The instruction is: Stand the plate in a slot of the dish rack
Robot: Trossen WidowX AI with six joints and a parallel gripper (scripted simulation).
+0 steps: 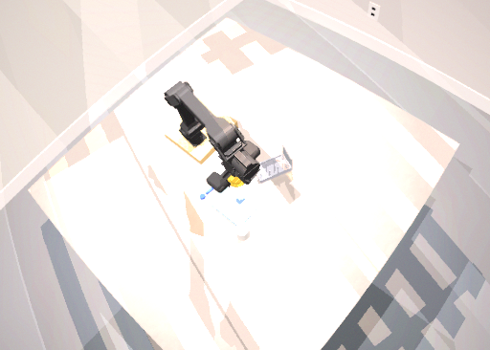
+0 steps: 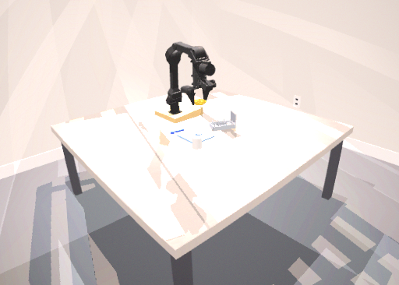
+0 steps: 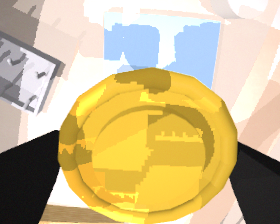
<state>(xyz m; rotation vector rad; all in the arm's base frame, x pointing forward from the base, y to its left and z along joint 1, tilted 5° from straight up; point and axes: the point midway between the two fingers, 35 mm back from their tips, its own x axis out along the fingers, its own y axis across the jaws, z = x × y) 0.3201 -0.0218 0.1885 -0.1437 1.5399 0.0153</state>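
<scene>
One white worktop (image 2: 234, 184) on dark legs, pale light patches across top; grey floor below, cream walls, white baseboard. Left of centre: tan base board (image 2: 179, 114) carrying black arm. Pincer (image 2: 199, 98) raised above worktop, clamped on yellow plate (image 2: 199, 101), plate edges between both fingers, roughly flat. Below on worktop: blue mat (image 3: 164, 41), small white cylinder (image 2: 197, 143). Right of that: grey dish rack (image 2: 224, 124). Far right: wall socket (image 2: 297, 100).

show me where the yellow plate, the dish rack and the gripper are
yellow plate (image 3: 149, 143), wrist view, centre of its face.
dish rack (image 1: 276, 166), top view, middle of its rails.
gripper (image 2: 199, 99), exterior view, midway between fingertips, shut on the plate.
</scene>
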